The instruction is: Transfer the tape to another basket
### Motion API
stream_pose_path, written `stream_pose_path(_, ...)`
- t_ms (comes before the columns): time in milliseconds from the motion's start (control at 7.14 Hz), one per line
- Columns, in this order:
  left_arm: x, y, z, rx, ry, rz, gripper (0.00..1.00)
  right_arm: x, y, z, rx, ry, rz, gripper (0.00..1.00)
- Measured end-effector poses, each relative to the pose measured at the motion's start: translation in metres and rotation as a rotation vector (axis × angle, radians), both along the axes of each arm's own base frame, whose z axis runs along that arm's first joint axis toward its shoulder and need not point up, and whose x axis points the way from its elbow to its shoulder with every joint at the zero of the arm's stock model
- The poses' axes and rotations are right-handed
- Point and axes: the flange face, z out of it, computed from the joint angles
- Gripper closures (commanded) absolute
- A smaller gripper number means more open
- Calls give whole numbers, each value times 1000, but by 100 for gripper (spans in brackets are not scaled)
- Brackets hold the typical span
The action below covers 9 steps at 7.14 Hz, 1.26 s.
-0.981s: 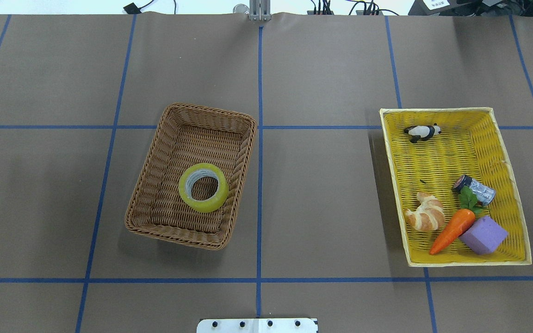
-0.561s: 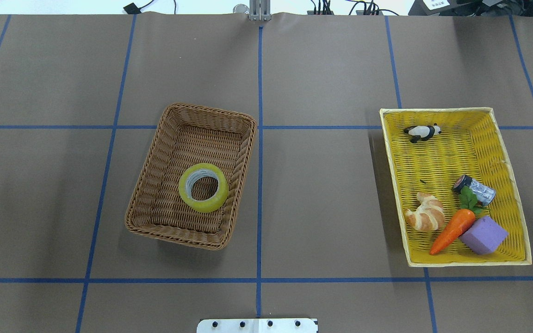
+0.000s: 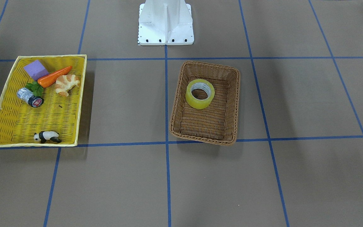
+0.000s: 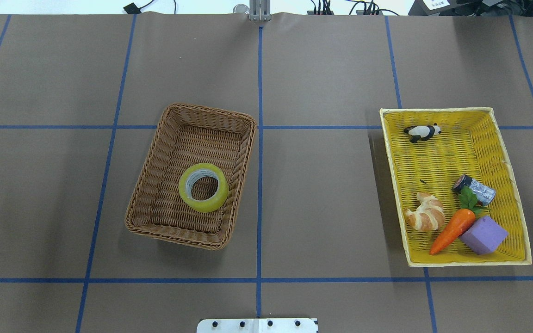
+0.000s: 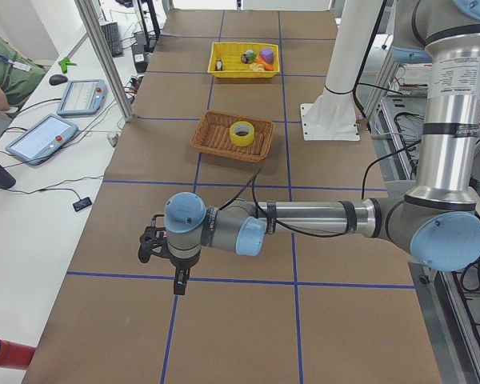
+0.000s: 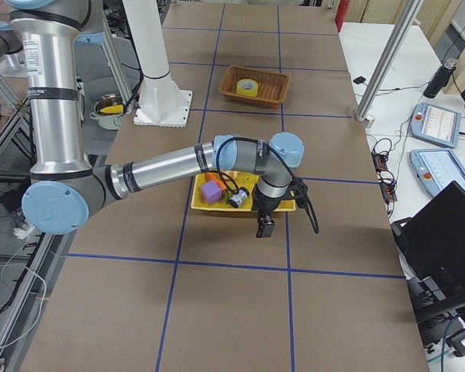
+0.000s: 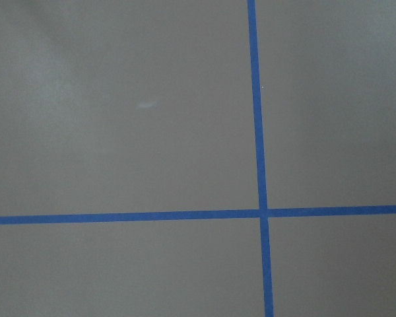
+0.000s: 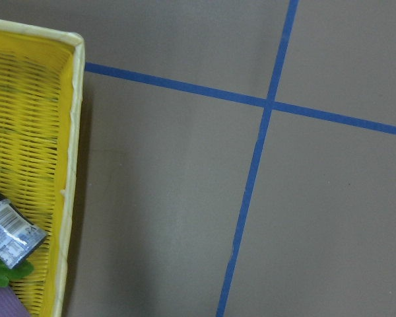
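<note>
– Tape [image 4: 203, 187]: where do we locate it?
– We find it lying flat, hole upward, on the floor of the brown wicker basket [image 4: 155, 157], in the half nearer the robot base.
– Gripper status?
– We cannot tell whether either one is open or closed, since both appear in side views only. The left gripper [image 5: 177, 280] hangs above bare table [image 4: 322, 185], well apart from the brown wicker basket. The right gripper [image 6: 264, 225] hangs at the edge of the yellow tray [image 4: 393, 180], which holds a croissant [image 4: 426, 213], carrot [image 4: 451, 231], purple block [image 4: 484, 235], silver cylinder [image 4: 477, 189] and panda figure [image 4: 421, 132].
</note>
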Motion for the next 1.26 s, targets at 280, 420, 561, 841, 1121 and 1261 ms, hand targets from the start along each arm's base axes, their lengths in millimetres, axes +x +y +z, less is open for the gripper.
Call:
stream_pose_path(280, 1, 19, 2, -6, 0, 0, 2, 12, 0, 6, 9, -5, -1, 0)
stream_pose_path(420, 1, 22, -1, -7, 0, -1, 2, 18, 0, 9, 14, -8, -5, 0)
stream_pose_path(561, 1, 23, -5, -14, 0, -2, 2, 22, -3, 16, 24, -10, -4, 0)
stream_pose_path(841, 1, 24, -11, -23, 0, -3, 2, 26, -14, 48, 68, -22, 8, 0)
stream_pose_path(1121, 1, 26, -11, -30, 0, -3, 2, 25, -18, 60, 81, -42, 20, 0)
stream_pose_path(1261, 1, 27, -10, -36, 1, -3, 2, 25, -19, 58, 82, -46, 28, 0)
